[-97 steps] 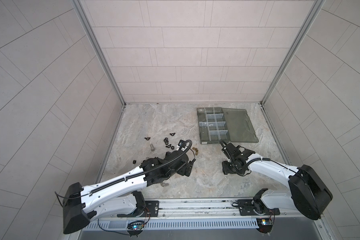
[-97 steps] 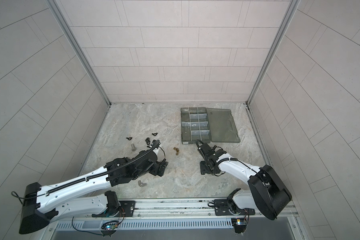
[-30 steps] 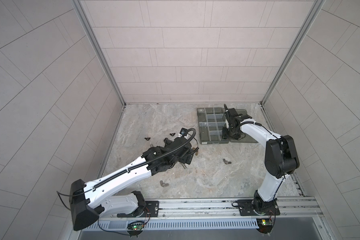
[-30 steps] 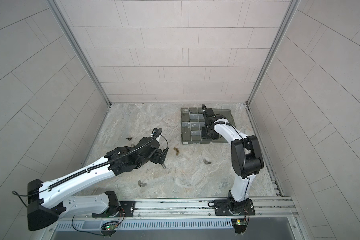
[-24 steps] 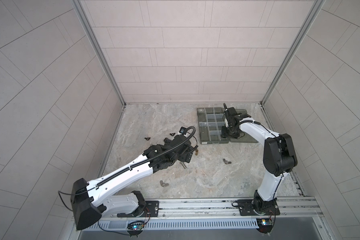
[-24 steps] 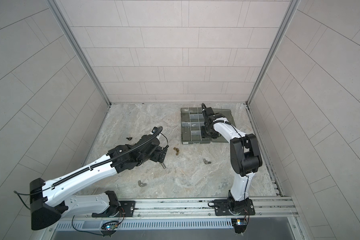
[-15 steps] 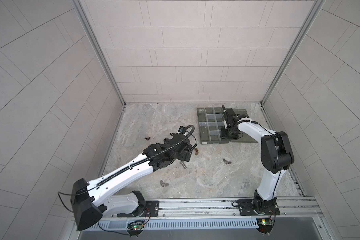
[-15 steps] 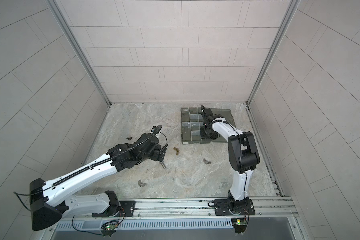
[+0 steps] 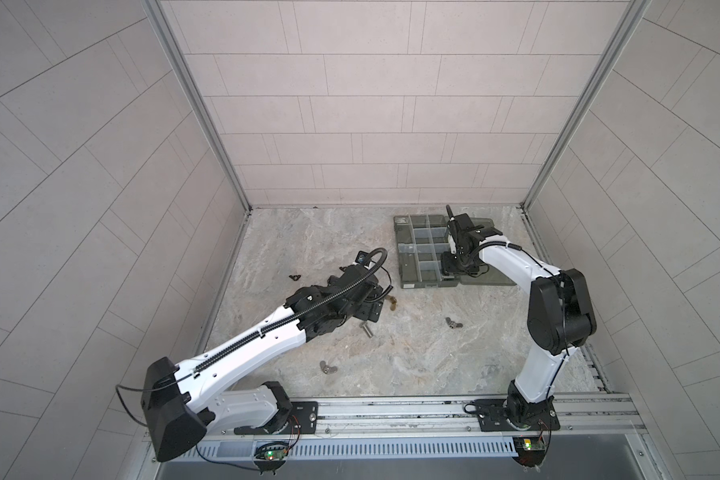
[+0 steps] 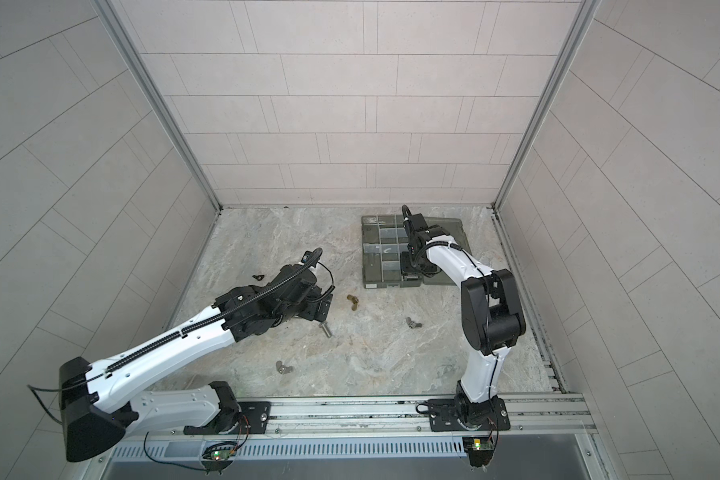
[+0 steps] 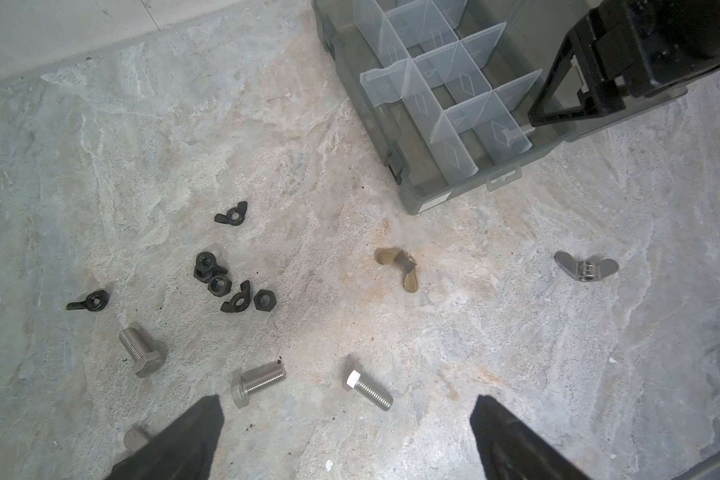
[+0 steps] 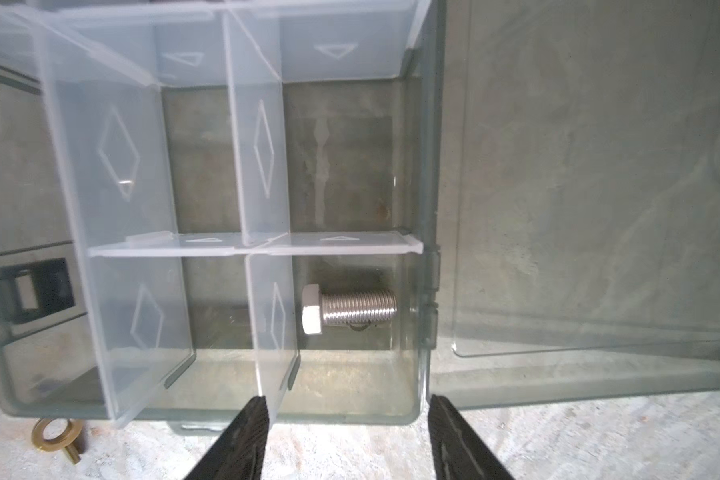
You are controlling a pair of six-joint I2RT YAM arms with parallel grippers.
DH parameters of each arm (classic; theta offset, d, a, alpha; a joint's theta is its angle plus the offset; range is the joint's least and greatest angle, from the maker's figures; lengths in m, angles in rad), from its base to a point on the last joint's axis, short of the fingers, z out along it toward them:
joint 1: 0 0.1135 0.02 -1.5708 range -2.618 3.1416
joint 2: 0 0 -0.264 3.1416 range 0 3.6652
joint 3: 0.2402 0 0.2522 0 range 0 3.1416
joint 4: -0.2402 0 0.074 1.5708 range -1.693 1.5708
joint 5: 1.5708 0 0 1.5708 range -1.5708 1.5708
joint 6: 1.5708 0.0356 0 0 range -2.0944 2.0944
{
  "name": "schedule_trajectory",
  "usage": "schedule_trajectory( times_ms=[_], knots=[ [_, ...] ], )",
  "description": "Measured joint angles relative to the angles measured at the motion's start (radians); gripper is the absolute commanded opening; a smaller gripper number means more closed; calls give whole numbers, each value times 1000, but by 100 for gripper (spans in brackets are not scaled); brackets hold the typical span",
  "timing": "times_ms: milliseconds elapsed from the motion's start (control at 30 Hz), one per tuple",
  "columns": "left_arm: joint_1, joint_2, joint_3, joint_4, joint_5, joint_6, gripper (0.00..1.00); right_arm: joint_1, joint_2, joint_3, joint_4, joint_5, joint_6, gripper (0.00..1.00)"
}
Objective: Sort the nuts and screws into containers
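My right gripper (image 12: 348, 401) hangs open over the near right compartment of the smoky-grey containers box (image 9: 429, 286). One silver screw (image 12: 348, 309) lies loose on that compartment's floor, clear of both fingers. My left gripper (image 11: 346, 401) is open wide above the floor with nothing between its fingers. Three screws lie just ahead of it (image 11: 142, 351) (image 11: 258, 382) (image 11: 368, 388). Beyond them are a cluster of black nuts (image 11: 225, 282), a brass wing nut (image 11: 404, 266) and a silver wing nut (image 11: 587, 268).
The box's clear lid (image 12: 578, 187) lies flat on the floor to the right of the compartments. Another silver wing nut (image 9: 328, 368) lies near the front rail. A lone black wing nut (image 9: 295, 277) sits far left. Tiled walls close in three sides.
The right gripper's jaws have spread apart over the box and the screw now lies free in the compartment. The left gripper has crept a little toward the back.
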Motion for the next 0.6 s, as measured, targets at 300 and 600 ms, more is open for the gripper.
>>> schedule_trajectory(
  times_ms=[300, 600],
  knots=[
    [10, -175, -117, -65, -4, -148, 100, 241, -139, -30, -3, 18, 3, 65],
    [12, -360, -159, -240, -87, -293, 100, 487, -194, -224, 89, -48, 77, 53]
  ],
)
